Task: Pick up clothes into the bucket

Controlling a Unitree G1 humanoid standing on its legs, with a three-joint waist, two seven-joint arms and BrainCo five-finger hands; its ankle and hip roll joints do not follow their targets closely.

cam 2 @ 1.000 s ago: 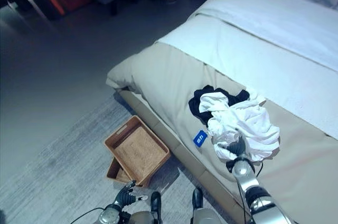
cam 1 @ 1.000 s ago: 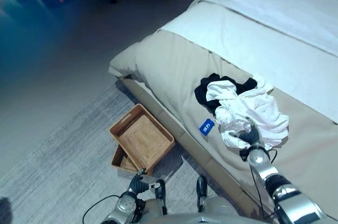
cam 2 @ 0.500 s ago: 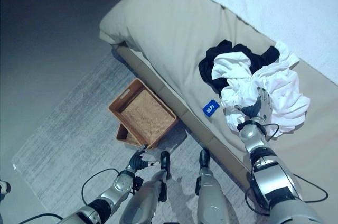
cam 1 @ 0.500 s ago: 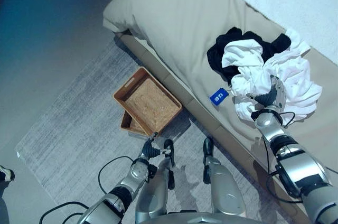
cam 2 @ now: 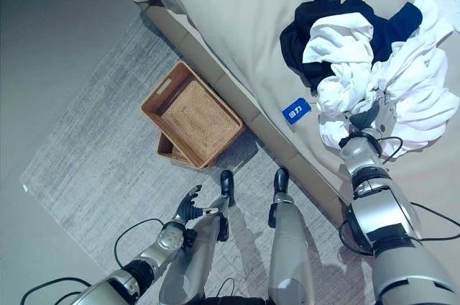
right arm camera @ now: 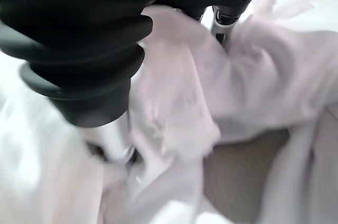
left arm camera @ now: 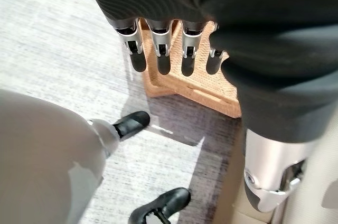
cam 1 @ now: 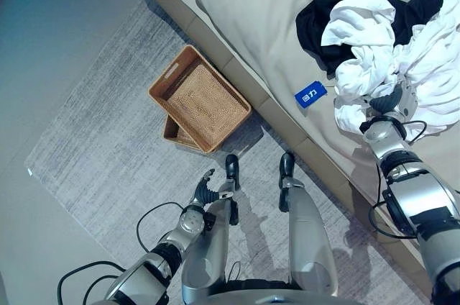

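— Since a moment ago, what has changed?

— Mostly my head has tipped down, so the whole scene has slid; the clothes themselves lie where they lay. From the left eye, the white garment (cam 1: 388,53) is heaped on the bed (cam 1: 244,24) near its edge, partly over a black garment (cam 1: 323,21). My right hand (cam 1: 392,100) is pushed into the white folds.

— And the bucket?

— From the right eye, the wicker basket (cam 2: 190,114) sits on the rug (cam 2: 93,168) beside the bed, well apart from the pile, stacked on a second basket. My left hand (cam 2: 188,204) hangs low over the rug.

— Is the left hand doing anything?

— From the left wrist, its fingers (left arm camera: 158,49) are straight and relaxed, holding nothing, with the basket's corner past them.

— Has the right hand got the cloth?

— From the right wrist, white cloth (right arm camera: 179,102) wraps around the hand and hides the fingers, so I cannot tell.

— How will it handle?

— I judge it light, soft and limp; it will drape and trail, and may drag the black one along. I would bunch a thick fold near the middle of the heap.
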